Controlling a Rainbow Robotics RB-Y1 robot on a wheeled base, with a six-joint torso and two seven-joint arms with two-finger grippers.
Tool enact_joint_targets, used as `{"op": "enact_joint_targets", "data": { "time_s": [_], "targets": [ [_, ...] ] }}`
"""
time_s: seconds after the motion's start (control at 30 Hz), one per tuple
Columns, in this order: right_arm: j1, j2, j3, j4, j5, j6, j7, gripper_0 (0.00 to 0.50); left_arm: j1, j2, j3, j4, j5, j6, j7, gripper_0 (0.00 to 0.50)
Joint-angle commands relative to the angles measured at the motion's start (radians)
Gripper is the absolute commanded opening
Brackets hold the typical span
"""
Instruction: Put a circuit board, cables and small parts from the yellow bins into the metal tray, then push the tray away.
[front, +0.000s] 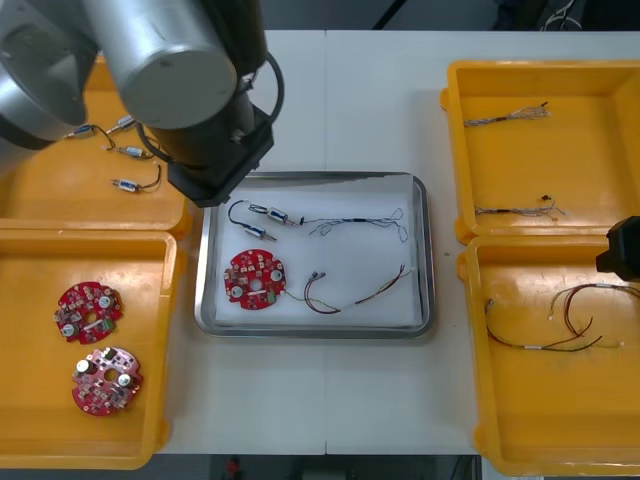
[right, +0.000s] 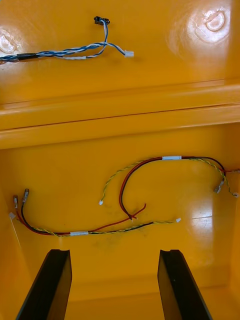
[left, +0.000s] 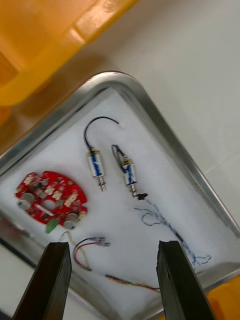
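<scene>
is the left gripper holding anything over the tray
No, the left gripper stands open above the metal tray, with the small metal parts lying loose inside it.

The robot's left arm (front: 170, 60) is a fat, smooth, silver-grey tube with a rounded end cap and dull highlights along it; a second grey link (front: 30, 70) bulges beside it; below them is a black boxy wrist housing (front: 215, 150) with squared corners; a thin black cable (front: 277, 88) loops out at its side; of the right arm (front: 622, 250) I can see a black blocky corner; the left jaws have flat matt-black fingers (left: 50, 282), slab-sided with slanted tops; the right jaws have matching black fingers (right: 50, 285).
</scene>
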Motion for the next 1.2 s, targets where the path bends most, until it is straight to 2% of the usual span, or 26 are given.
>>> {"op": "enact_joint_targets", "data": {
  "time_s": [0.03,0.17,0.3,0.43,0.57,0.8,0.9,1.2],
  "targets": [
    [-0.043,-0.024,0.034,-0.024,-0.002,0.003,0.000,0.500,-0.050,0.161,0.047,-0.077,0.109,0.004,-0.210,0.500],
    [-0.092,-0.024,0.086,-0.024,-0.005,0.003,0.007,0.500,-0.044,0.253,0.060,-0.092,0.182,0.001,-0.308,0.500],
    [-0.152,-0.024,0.159,-0.024,-0.010,0.003,0.021,0.500,0.004,0.350,0.103,-0.103,0.241,-0.027,-0.428,0.500],
    [-0.218,-0.024,0.244,-0.024,-0.020,0.003,0.041,0.500,0.102,0.459,0.149,-0.138,0.277,-0.099,-0.546,0.500],
    [-0.292,-0.024,0.343,-0.014,-0.034,0.003,0.062,0.500,0.216,0.551,0.191,-0.183,0.274,-0.162,-0.646,0.500],
    [-0.419,-0.021,0.504,0.035,-0.122,0.003,0.096,0.500,0.409,0.615,0.330,-0.183,0.251,-0.188,-0.821,0.500],
    [-0.480,-0.001,0.583,0.062,-0.159,0.003,0.113,0.500,0.536,0.641,0.415,-0.198,0.218,-0.239,-0.894,0.500],
    [-0.628,0.076,0.816,0.127,-0.168,-0.036,0.162,0.500,0.868,0.652,0.625,-0.247,0.156,-0.357,-1.083,0.500]
  ]
}}
